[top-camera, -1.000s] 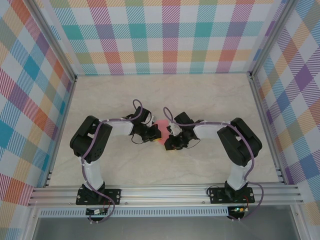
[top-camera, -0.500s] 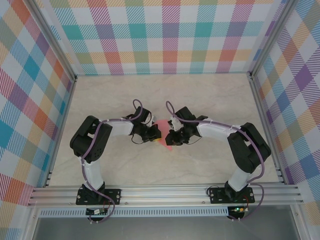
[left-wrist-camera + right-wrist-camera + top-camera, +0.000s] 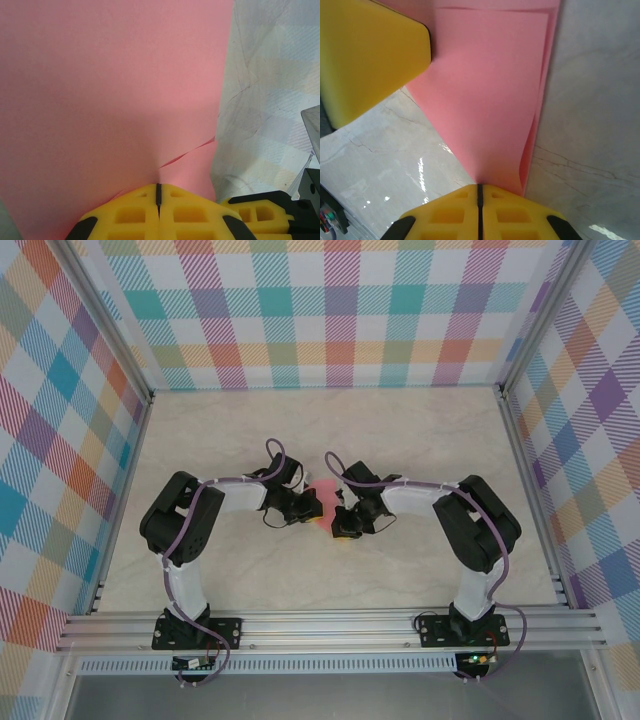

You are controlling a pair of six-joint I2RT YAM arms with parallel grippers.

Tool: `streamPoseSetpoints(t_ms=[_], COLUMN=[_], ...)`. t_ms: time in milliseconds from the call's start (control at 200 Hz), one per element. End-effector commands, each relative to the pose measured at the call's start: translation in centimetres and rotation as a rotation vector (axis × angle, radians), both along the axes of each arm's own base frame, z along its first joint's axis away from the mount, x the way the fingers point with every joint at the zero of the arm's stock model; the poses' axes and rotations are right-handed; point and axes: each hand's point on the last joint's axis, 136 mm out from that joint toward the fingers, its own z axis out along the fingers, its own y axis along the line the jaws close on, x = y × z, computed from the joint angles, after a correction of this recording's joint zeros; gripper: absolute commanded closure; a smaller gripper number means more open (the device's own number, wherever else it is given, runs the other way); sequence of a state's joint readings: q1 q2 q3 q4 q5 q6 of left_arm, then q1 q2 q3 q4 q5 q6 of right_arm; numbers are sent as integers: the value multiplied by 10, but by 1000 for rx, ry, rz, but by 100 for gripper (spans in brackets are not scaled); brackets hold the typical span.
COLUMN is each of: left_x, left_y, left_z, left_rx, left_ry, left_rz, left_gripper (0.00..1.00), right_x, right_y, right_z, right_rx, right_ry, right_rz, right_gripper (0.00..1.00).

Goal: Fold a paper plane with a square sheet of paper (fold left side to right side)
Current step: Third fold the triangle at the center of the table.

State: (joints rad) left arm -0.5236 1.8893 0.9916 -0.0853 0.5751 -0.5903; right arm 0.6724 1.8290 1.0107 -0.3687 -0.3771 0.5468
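The salmon-pink sheet of paper [image 3: 324,494] lies at the table's middle, folded over in layers, between my two grippers. In the left wrist view the paper [image 3: 110,90] spreads wide, and my left gripper [image 3: 158,187] is shut on its near edge, where a small crease runs off. In the right wrist view the paper [image 3: 490,90] narrows to a point with a loose flap along its right side. My right gripper [image 3: 479,187] is shut on that point. From above, the left gripper [image 3: 311,506] and right gripper [image 3: 340,523] almost touch.
The marble-look table [image 3: 430,440] stretches to aluminium rails and checked walls [image 3: 340,310] on three sides. A yellow finger [image 3: 370,55] of the left gripper shows close by in the right wrist view. The right gripper's finger [image 3: 255,214] shows low in the left wrist view.
The right gripper's jaws have closed onto the paper's point, and the right arm has pulled back a little from its stretched pose. The left gripper has stayed shut in place.
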Motion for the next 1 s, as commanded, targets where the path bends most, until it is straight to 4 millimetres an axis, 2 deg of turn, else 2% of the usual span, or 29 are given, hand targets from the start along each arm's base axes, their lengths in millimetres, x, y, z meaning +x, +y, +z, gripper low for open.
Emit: streamPoseSetpoints(t_ms=[0,185,350,595,845,995], left_x=[-12,-5,-15,-43,-42,-41], left_y=[16,12,9,-7,-26,-25], left_z=[-18,15,39,35,28,21], left_rx=[117,71,20,-22,-50,-29], left_ry=[30,-48,-89,-63,-68,-59], left_rz=[16,15,2,-52,-72,-68], left_gripper=[92,86,91,95,96,96], right_x=[-14,-21,-21,-21,-21,-20], right_y=[-23,-35,-38,-37,-36,-36], right_z=[-26,-38,-41,-42,-40,-39], right_rx=[-125,-180,-192,-189,-183,-186], right_ry=[66,83,80,79,79,75], right_rz=[-40,-47,-41,-34,-30,-30], right_gripper=[93,100,100,100,100,100])
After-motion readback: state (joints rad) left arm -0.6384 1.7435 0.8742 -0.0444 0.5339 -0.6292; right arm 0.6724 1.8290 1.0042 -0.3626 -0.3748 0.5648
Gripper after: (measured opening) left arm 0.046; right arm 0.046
